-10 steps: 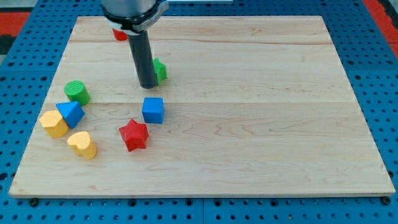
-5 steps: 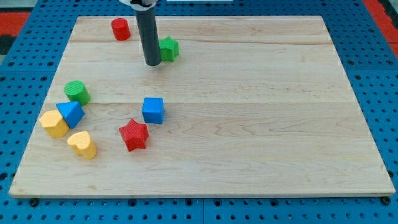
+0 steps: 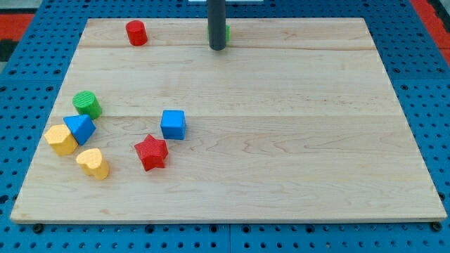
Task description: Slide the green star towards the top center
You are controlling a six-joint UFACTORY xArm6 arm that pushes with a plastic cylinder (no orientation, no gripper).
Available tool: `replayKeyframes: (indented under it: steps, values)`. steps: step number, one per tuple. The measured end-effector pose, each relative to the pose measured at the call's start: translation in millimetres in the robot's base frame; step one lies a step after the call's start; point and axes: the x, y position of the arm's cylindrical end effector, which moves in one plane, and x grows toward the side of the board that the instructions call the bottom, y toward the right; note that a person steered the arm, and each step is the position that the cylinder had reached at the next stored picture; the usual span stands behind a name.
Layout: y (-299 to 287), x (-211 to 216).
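The green star (image 3: 227, 31) lies near the top centre of the wooden board (image 3: 281, 140). It is almost wholly hidden behind my dark rod; only a green sliver shows at the rod's right edge. My tip (image 3: 218, 48) rests on the board just below and left of the star, touching it or nearly so.
A red cylinder (image 3: 136, 33) stands at the top left. A green cylinder (image 3: 87, 104), blue triangular block (image 3: 80, 128), yellow block (image 3: 61, 139) and yellow heart (image 3: 93, 163) cluster at the left. A blue cube (image 3: 173, 124) and red star (image 3: 151, 152) lie left of centre.
My tip has moved up and to the right, pushing the green star from left of centre to the board's top centre. The other blocks have not moved.
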Motion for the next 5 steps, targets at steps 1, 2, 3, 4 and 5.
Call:
replayKeyframes:
  steps: [1,2,3,4,5]
  values:
    - [24,0]
    - [15,2]
    - [-32,21]
    - [-70,29]
    - [-76,37]
